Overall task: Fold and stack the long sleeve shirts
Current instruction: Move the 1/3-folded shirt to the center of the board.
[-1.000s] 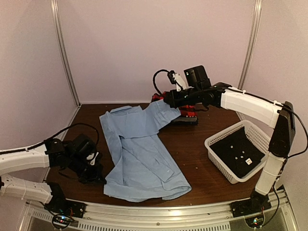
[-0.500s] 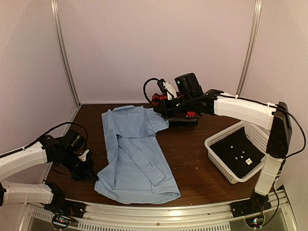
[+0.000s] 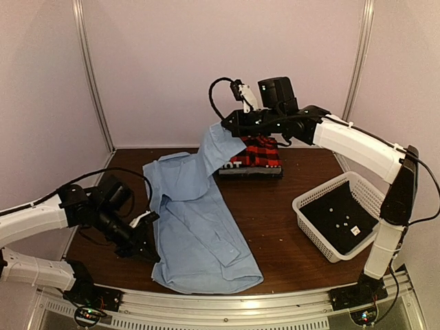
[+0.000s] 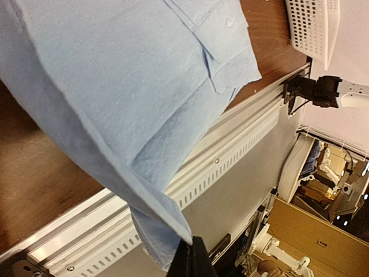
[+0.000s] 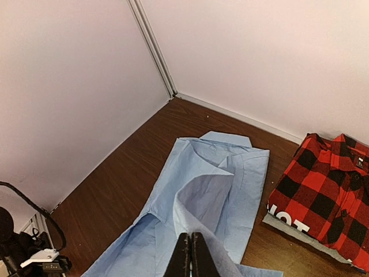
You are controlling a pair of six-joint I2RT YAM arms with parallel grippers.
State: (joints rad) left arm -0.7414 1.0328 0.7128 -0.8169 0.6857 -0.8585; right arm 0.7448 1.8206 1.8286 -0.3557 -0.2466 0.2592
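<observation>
Pinching the light blue shirt point(image 3: 199, 227) at two spots, both arms looked set up for a fold.

- The right gripper point(image 3: 221, 128) had its jaws pressed together on a bunch of cloth from the shirt's far right side. It was held high, so the fabric hung in a peak down to the collar end. Judged reason: to get that side clear of the table point(image 3: 282, 254) so it could be carried across the body.
- The left gripper point(image 3: 148, 237) had its jaws closed on the near left edge. The wrist view showed blue cloth running straight into the shut fingertips. Judged reason: to hold the low side taut while the other end was raised.
- The rest of the shirt lay flat at mid-table, collar toward the back wall.
- The plaid shirt point(image 3: 256, 150) was already folded at the far edge, resting on a grey item point(image 3: 234, 165) with white lettering. That was probably the stacking spot.
- The basket point(image 3: 309, 230) sat at the right, apart from both shirts. Its dark contents were unclear.

Right arm: the upper link stood steeply from its base. The forearm stretched long and nearly level leftward over the plaid shirt.

Left arm: low and folded, with the forearm running right toward the shirt and the wrist tipped down at the table.
</observation>
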